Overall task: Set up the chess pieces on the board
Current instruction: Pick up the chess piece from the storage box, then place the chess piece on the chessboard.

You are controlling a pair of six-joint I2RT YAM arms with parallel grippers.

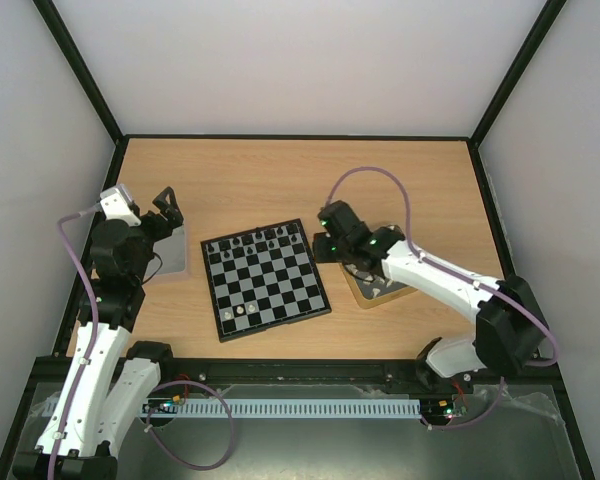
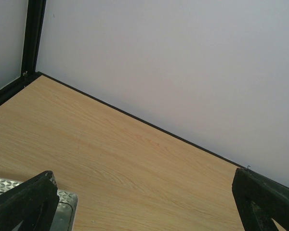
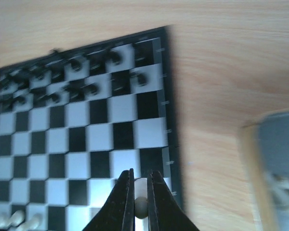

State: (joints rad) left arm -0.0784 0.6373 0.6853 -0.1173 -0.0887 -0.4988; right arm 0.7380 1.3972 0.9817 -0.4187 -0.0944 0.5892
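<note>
Wooden table [image 1: 280, 180] in a white-walled box, board [image 1: 265, 280] mid-table. The black pieces [image 1: 255, 241] look mostly lined up on the far rows, with just a few white pieces [image 1: 242, 311] by the near left corner, so I'd say white's side is mostly left to do. Left wrist cam: left gripper [image 2: 144, 197] spread wide, empty, beside the silver tray [image 2: 62, 204]. Right wrist cam: right gripper [image 3: 140, 195] pinched on a cream piece [image 3: 141, 207] over the board's edge squares.

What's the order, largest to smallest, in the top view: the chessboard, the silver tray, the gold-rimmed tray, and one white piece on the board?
1. Chessboard.
2. Silver tray and gold-rimmed tray: both are partly hidden, so I can't rank them against each other.
3. White piece, by far the smallest.
</note>
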